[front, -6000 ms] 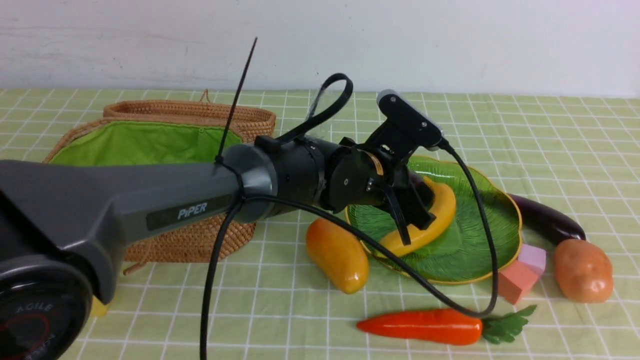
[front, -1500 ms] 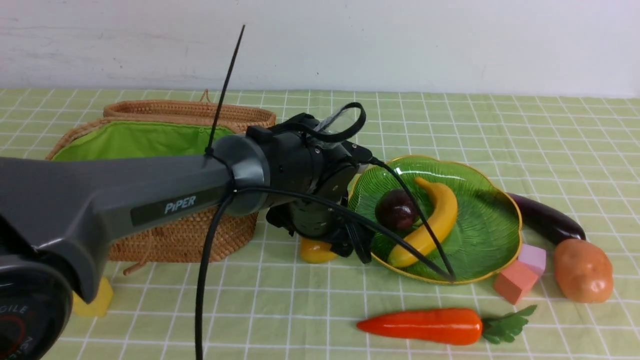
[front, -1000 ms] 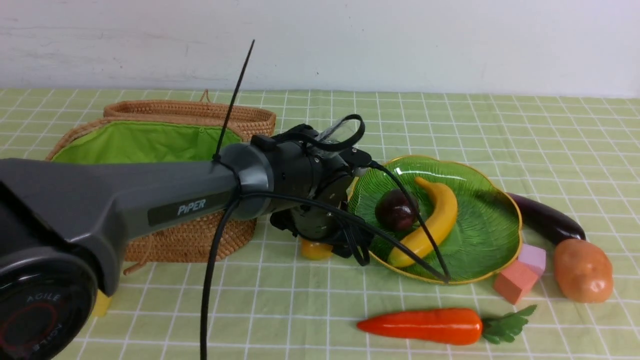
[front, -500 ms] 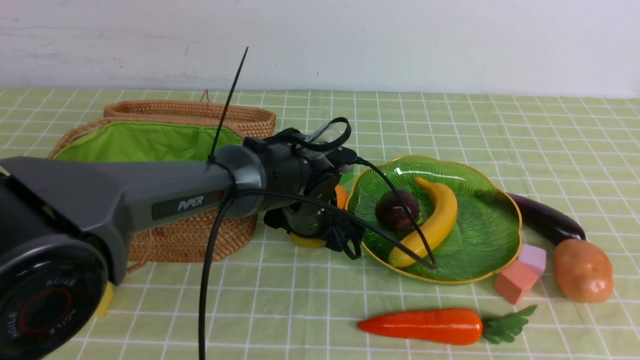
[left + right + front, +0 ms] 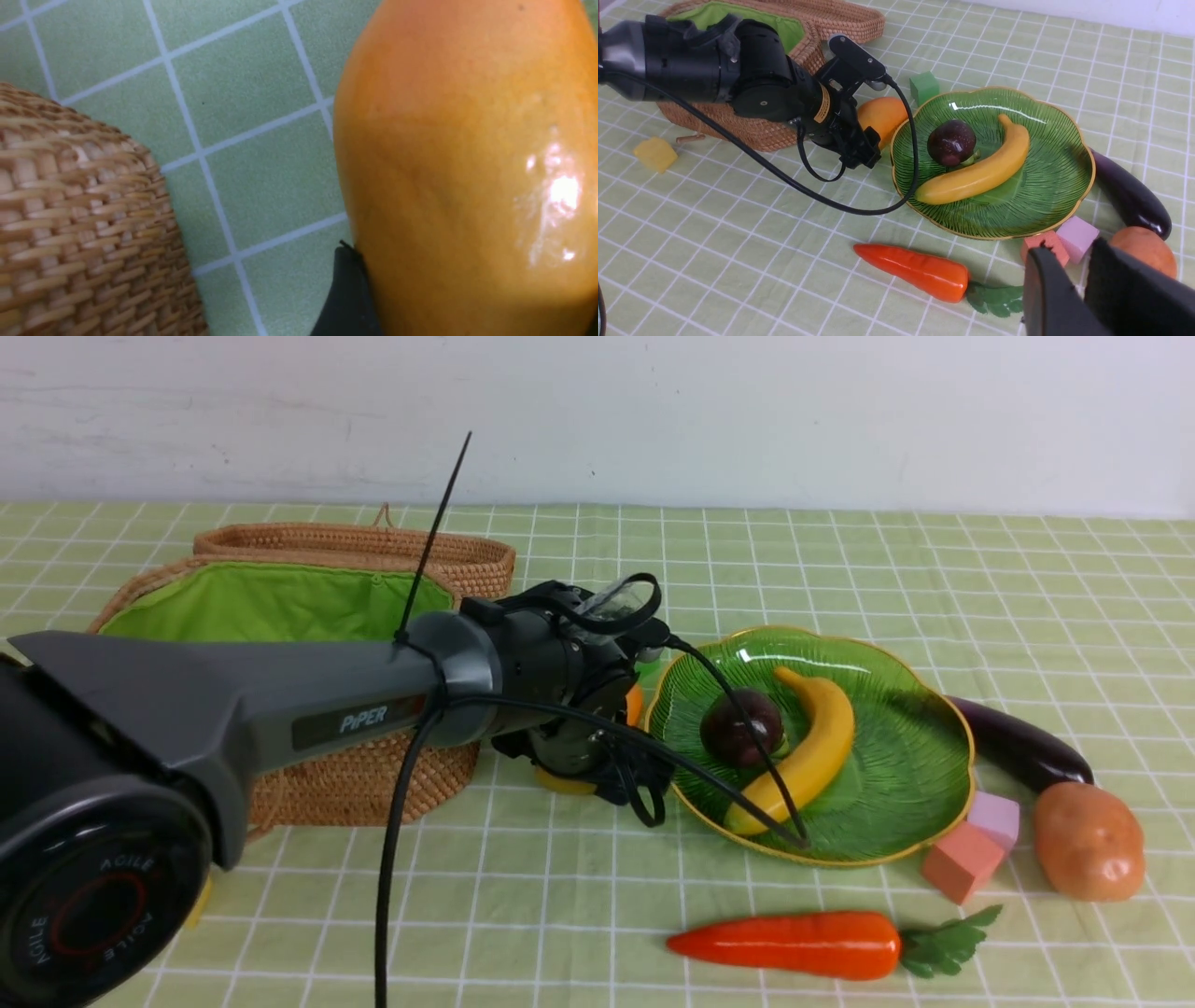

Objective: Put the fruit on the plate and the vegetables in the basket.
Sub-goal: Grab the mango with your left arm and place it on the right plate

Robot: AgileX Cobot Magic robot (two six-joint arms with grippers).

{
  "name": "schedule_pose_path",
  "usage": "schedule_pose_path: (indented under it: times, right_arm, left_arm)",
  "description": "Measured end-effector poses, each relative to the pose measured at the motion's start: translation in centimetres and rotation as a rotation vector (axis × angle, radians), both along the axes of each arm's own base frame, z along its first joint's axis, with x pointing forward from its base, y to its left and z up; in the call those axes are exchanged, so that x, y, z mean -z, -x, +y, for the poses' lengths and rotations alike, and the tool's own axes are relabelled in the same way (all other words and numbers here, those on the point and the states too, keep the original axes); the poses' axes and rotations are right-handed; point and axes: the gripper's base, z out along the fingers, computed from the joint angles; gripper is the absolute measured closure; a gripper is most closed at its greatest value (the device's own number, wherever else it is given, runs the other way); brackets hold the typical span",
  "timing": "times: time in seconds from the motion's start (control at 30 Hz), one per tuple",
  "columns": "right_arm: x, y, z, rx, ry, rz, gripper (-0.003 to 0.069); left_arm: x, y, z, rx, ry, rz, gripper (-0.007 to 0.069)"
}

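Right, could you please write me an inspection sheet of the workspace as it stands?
Surface: green checked tablecloth, flat.
Job's things: banana and mangosteen on the plate; mango on the cloth between basket and plate; carrot, eggplant and potato on the cloth, outside the open basket.
Clutter: red block, pink block, green block, yellow block.
Grippers: left gripper straddles the mango, one finger against it, grip unconfirmed; right gripper empty, jaws slightly apart.
Cables: left arm's black cable droops beside the plate's rim.
Surroundings: white wall; nothing else seen.
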Motion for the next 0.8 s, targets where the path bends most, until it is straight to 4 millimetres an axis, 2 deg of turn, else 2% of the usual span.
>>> schedule_pose_path:
  times: [0.13, 0.27, 0.4, 0.5, 0.53, 0.57, 0.63, 0.73, 0.8]
  right_arm:
    - [0.0, 0.0, 0.0, 0.0, 0.0, 0.001, 0.0518]
    - [0.0, 0.0, 0.0, 0.0, 0.0, 0.001, 0.0525]
    - [0.0, 0.0, 0.0, 0.0, 0.0, 0.001, 0.0528]
    - [0.0, 0.0, 0.0, -0.002, -0.002, 0.001, 0.053]
    - [0.0, 0.0, 0.0, -0.002, -0.002, 0.001, 0.0531]
    - [0.0, 0.0, 0.0, -0.001, -0.003, 0.0, 0.0531]
    - [0.0, 0.0, 0.0, 0.002, 0.002, -0.004, 0.0531]
    - [-0.1, -0.1, -0.2, 0.014, 0.012, -0.019, 0.0531]
    - [-0.2, -0.3, -0.5, 0.038, 0.043, -0.042, 0.0531]
  left_arm:
    - [0.0, 0.0, 0.3, 0.004, -0.04, 0.0, 0.0095]
    - [-0.9, 0.2, 0.6, -0.008, -0.048, -0.001, 0.0095]
    - [-3.6, 0.7, 0.8, -0.018, 0.001, -0.036, 0.0095]
    - [-6.2, 1.1, 0.9, -0.022, 0.066, -0.081, 0.0095]
    - [-7.7, 1.5, 0.9, -0.022, 0.108, -0.107, 0.0095]
    - [-8.1, 1.6, 0.8, -0.018, 0.121, -0.113, 0.0095]
    - [-9.7, 2.4, 0.2, 0.026, 0.163, -0.151, 0.0095]
    - [-10.7, 3.5, -1.5, 0.124, 0.19, -0.189, 0.0095]
    - [-10.7, 5.1, -4.1, 0.274, 0.196, -0.222, 0.0095]
